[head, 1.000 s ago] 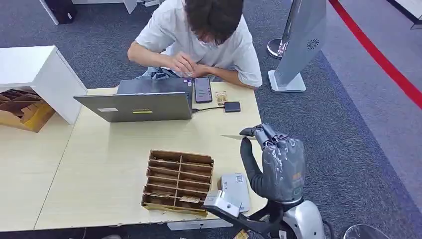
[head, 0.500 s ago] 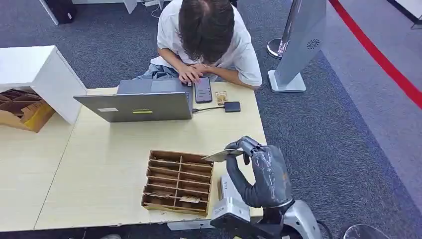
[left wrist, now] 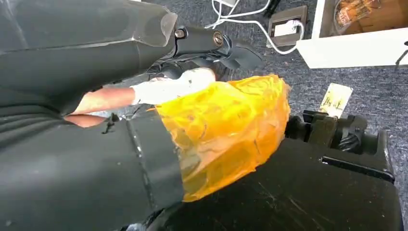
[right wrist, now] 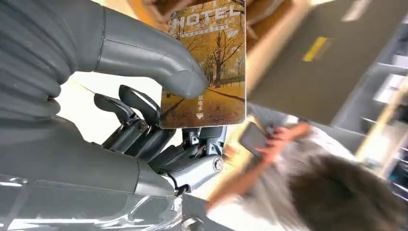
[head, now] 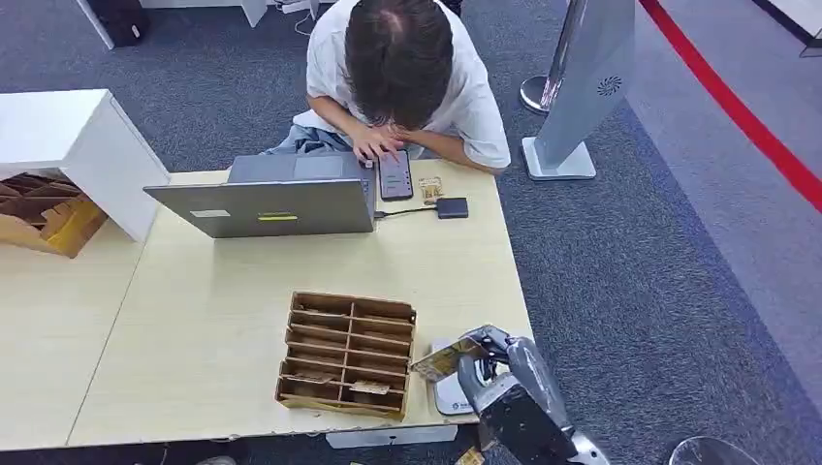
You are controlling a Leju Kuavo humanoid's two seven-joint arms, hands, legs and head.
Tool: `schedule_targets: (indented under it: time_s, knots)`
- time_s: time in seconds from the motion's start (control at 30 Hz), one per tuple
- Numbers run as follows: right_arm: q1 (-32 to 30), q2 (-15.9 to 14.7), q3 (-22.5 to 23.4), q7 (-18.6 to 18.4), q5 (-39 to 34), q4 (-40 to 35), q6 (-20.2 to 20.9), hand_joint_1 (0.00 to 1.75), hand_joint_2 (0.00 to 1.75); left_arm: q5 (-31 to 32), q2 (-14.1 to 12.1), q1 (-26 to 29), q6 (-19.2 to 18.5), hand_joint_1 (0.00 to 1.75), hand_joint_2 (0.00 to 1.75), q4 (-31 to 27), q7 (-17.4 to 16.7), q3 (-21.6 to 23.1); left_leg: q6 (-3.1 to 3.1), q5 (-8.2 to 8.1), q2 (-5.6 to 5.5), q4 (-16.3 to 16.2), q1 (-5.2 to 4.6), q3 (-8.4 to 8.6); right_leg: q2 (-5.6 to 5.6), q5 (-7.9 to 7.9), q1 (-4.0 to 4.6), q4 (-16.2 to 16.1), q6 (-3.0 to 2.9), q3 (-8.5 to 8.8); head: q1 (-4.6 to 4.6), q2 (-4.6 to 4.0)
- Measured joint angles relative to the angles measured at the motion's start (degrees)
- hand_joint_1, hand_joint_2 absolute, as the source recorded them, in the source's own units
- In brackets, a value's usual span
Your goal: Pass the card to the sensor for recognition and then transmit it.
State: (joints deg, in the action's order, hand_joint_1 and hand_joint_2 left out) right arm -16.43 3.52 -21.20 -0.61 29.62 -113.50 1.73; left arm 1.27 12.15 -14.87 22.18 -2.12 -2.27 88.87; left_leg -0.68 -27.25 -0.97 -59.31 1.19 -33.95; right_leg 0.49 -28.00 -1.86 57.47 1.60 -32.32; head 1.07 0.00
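Right hand (head: 504, 383) pinches the hotel card (right wrist: 209, 62) between thumb and fingers, holding it just above the white sensor (head: 448, 387) at the bench's near right corner. Thin, stiff and glossy, the card looks light and likely slippery; the pinch near one short end leaves most of its face free. The left hand is open and holds nothing.
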Motion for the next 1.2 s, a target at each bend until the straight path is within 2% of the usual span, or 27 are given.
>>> schedule_targets:
  time_s: [0.47, 0.67, 0.87, 1.2]
  knots:
    - [-1.07, -1.70, 0.11, -3.49, -0.35, 3.98, -1.07, 1.75, 1.75, 0.35, 0.00, 0.36, 0.13, 0.00, 0.00, 0.00, 0.00, 0.00, 0.00, 0.00, 0.00, 0.00, 0.00, 0.00, 0.00, 0.00, 0.00, 0.00, 0.00, 0.00, 0.00, 0.00]
    - [-0.94, -1.75, 0.11, -3.78, -0.11, 5.53, -1.16, 1.75, 1.75, 0.85, 0.00, 0.39, 0.19, 0.00, 0.00, 0.00, 0.02, 0.00, 0.00, 0.00, 0.00, 0.00, 0.00, 0.00, 0.00, 0.00, 0.00, 0.00, 0.00, 0.00, 0.00, 0.00]
    - [-0.89, -1.77, 0.11, -4.76, 0.33, 6.73, -1.44, 1.75, 1.75, 3.45, 0.13, 1.57, 3.04, 0.00, 0.00, -0.22, -1.42, 0.00, 0.00, 0.00, 0.01, 0.00, 0.00, 0.00, 0.00, 0.00, 0.00, 0.00, 0.00, 0.00, 0.02, 0.00]
    - [1.00, -1.75, 0.11, -4.52, 2.10, 10.97, -2.30, 1.75, 1.75, 5.07, 0.11, 1.90, 2.84, 0.00, 0.00, -1.03, -2.03, 0.00, 0.00, 0.01, 0.01, 0.00, 0.00, 0.01, 0.00, 0.01, 0.00, 0.00, 0.00, 0.01, 0.00, 0.00]
